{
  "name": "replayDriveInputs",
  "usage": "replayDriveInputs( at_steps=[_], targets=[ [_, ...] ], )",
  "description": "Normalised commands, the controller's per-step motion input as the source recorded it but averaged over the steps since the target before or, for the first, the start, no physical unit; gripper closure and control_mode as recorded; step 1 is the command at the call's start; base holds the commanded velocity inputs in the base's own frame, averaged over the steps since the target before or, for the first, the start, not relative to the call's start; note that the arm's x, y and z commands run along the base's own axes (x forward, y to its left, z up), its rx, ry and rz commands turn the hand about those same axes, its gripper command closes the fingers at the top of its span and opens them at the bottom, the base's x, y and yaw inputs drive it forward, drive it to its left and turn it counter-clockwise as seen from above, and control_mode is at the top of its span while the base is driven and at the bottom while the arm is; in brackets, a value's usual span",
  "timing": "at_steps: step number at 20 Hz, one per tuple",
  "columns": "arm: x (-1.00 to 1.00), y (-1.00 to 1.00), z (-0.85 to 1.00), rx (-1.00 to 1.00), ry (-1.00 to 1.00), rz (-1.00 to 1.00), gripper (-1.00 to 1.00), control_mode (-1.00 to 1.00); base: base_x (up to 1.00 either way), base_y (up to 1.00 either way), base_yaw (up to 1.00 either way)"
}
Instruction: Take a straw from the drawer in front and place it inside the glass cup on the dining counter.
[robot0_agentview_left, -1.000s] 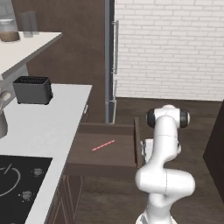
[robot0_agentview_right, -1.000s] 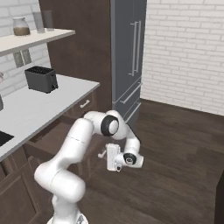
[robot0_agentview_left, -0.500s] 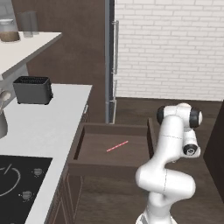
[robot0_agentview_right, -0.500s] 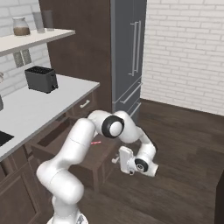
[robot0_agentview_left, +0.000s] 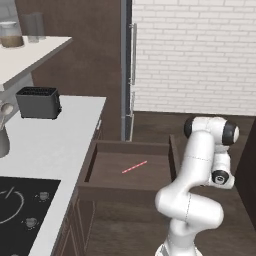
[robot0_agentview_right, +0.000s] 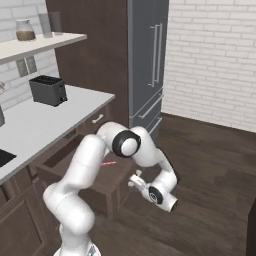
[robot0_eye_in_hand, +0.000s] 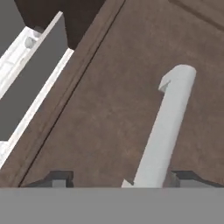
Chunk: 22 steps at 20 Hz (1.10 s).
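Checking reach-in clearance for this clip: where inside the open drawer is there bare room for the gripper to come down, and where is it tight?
The drawer floor lies bare on both sides of the straw, which sits diagonally near the middle, apart from every wall. The widest free patch is between the straw and the left wall. It gets tight only along the walls and the front panel, where the gripper faces the pale handle.

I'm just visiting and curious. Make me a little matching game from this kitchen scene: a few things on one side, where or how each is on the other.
Things:
1. straw
2. drawer
3. toaster
4. gripper

Descriptions:
A. stands on the white worktop
B. pulled open
C. lies inside the drawer
D. jaws apart by the pale handle

Pairs: 1-C, 2-B, 3-A, 4-D
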Motion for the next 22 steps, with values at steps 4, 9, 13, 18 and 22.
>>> replayDriveInputs(
  at_steps=[4, 9, 13, 18, 22],
  targets=[
    [-0.6, -0.88, 1.0, 0.04, -0.21, -0.05, -1.0, -1.0, 0.0, 0.0, 0.0],
    [-0.1, -1.0, 1.0, 0.25, 0.0, 0.0, -1.0, -1.0, 0.0, 0.0, 0.0],
    [-0.14, -0.58, 1.0, 0.11, 0.0, 0.0, -1.0, -1.0, 0.0, 0.0, 0.0],
    [-0.27, 0.32, 0.88, -0.34, -0.03, -0.01, -1.0, -1.0, 0.0, 0.0, 0.0],
    [-0.26, 0.83, 0.62, -0.66, -0.01, 0.0, -1.0, -1.0, 0.0, 0.0, 0.0]
  ],
)
